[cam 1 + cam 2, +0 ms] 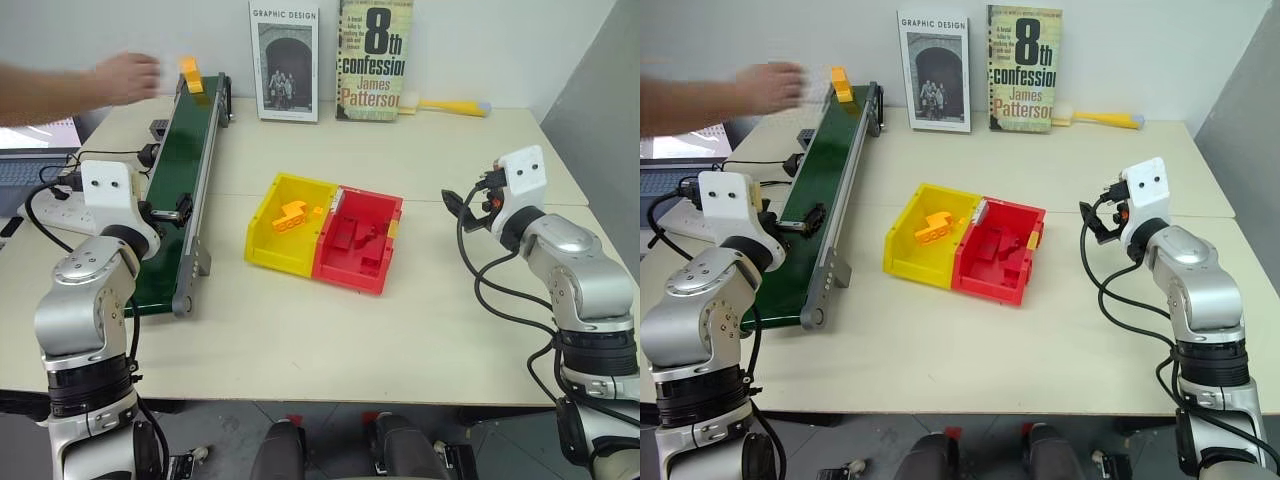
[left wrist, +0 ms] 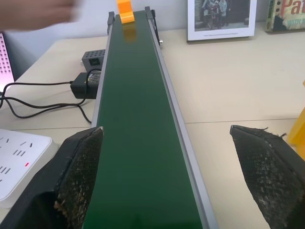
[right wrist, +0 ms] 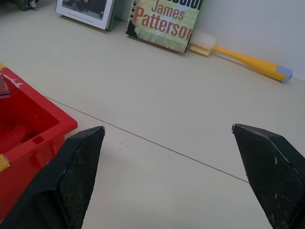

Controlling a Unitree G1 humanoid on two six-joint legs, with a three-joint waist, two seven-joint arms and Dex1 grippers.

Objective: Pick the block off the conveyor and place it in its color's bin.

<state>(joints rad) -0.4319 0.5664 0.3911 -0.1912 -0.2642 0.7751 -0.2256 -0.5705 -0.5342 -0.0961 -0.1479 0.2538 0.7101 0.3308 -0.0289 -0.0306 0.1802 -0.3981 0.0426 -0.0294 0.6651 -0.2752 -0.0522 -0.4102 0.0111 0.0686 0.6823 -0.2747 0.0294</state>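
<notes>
The block (image 1: 190, 74) is sitting at the conveyor's (image 1: 186, 180) far end. Small rigid plastic, probably light and slick; pinching its flat sides looks best. Left gripper (image 2: 171, 186) and right gripper (image 3: 169, 181) are both holding their fingers wide apart, empty.

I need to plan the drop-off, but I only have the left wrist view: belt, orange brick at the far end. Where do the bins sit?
Observer: The bright yellow plastic bin stands on the table right of the long green belt conveyor, joined to a red plastic bin on its far side.
Operator: Is the yellow one empty?
Observer: No, orange-yellow bricks already lie inside.
Operator: Is the right pincer busy?
Observer: No, the right pincer is open over bare table.
</notes>
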